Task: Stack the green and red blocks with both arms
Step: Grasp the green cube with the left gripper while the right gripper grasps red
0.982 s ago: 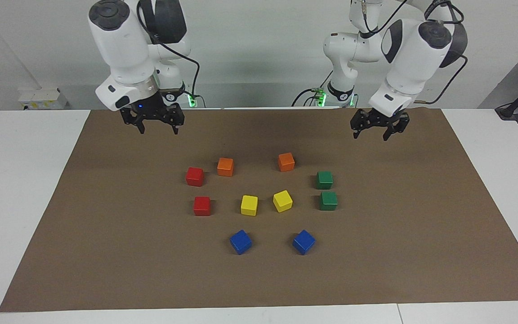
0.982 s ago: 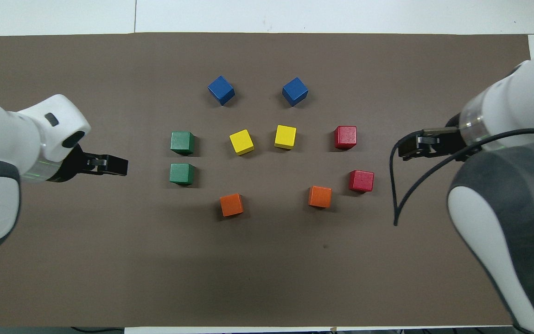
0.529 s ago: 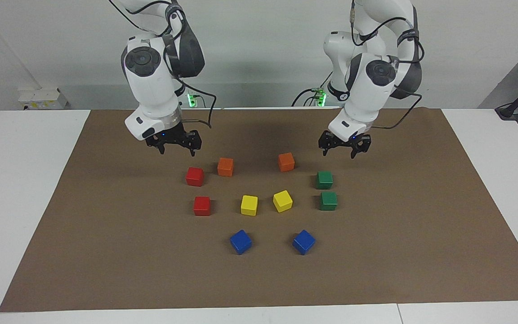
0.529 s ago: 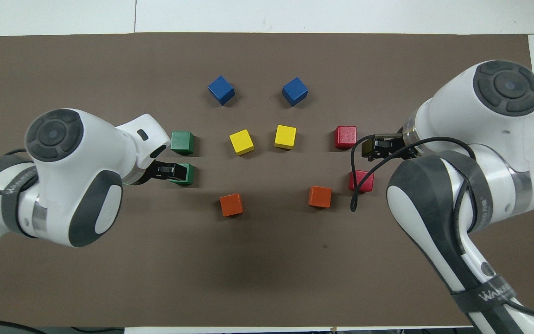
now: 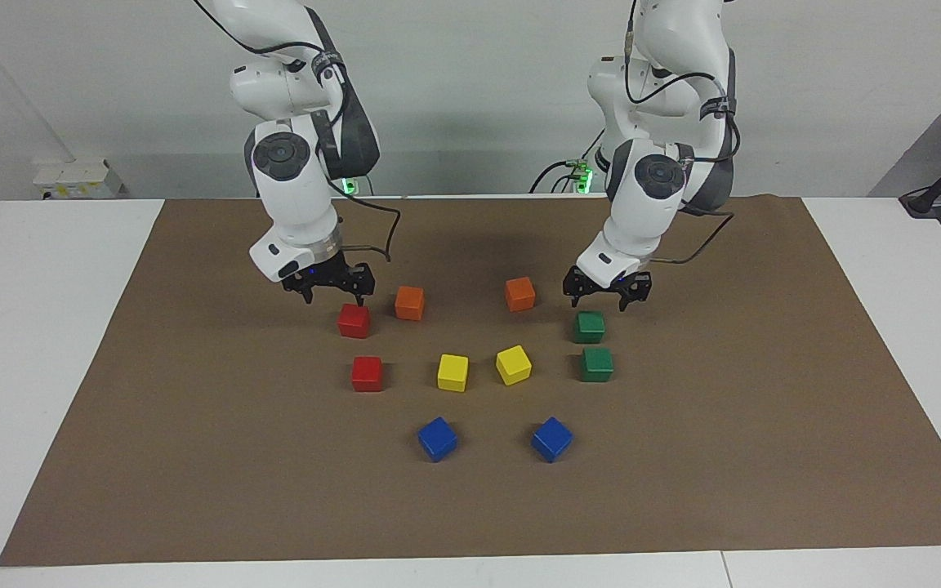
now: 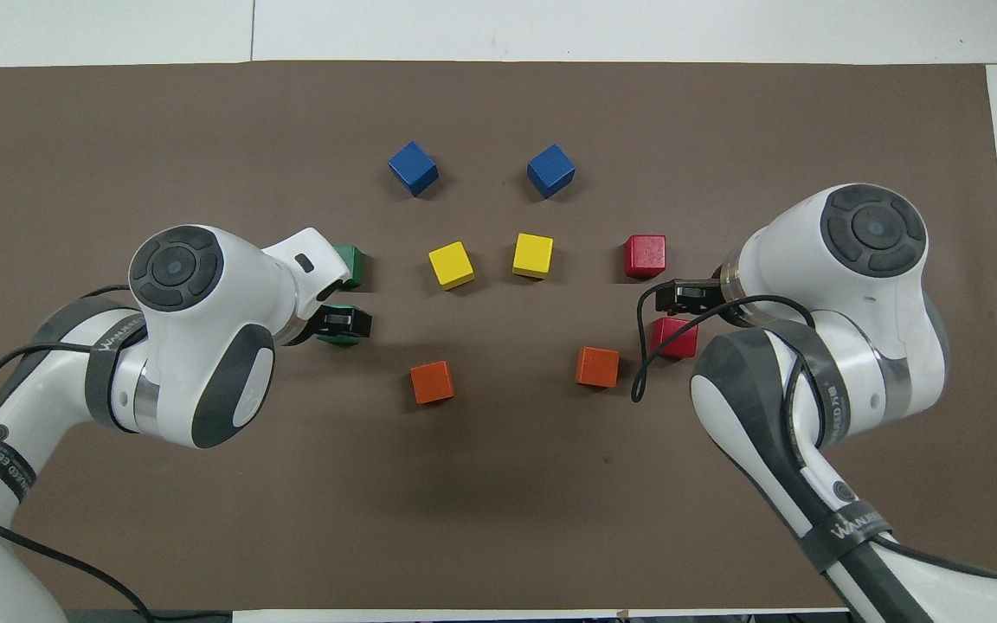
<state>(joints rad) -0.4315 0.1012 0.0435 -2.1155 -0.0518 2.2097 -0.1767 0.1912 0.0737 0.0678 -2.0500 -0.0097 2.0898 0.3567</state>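
Change, left hand (image 5: pixel 601 292): it has come down from the mat's edge by the robots and now hangs just above the green block nearer the robots (image 5: pixel 590 327); fingers spread wide, holding nothing.
Change, right hand (image 5: pixel 330 286): it has likewise dropped and moved inward, and now hovers just above the red block nearer the robots (image 5: pixel 354 320); fingers wide, holding nothing.
Blocks: none has moved since the earlier frames.
Green pair: the second green block (image 5: pixel 597 364) sits at 6 o'clock of the first in the facing view, both toward the left arm's end of the brown mat (image 5: pixel 193 457) on the surface.
Red pair: the second red block (image 5: pixel 367 373) lies at about 5 o'clock of the first in that view, toward the right arm's end.
Others: two orange blocks (image 5: pixel 409 302), two yellow blocks (image 5: pixel 452 371) and two blue blocks (image 5: pixel 437 438) lie between the pairs.
Facing view only: a gap shows between each hand and its block, and all four task blocks are whole.
Overhead view only: the left arm's wrist (image 6: pixel 308 268) covers part of both green blocks, and the right hand (image 6: pixel 680 296) overlaps the nearer red one, so contact cannot be read there.
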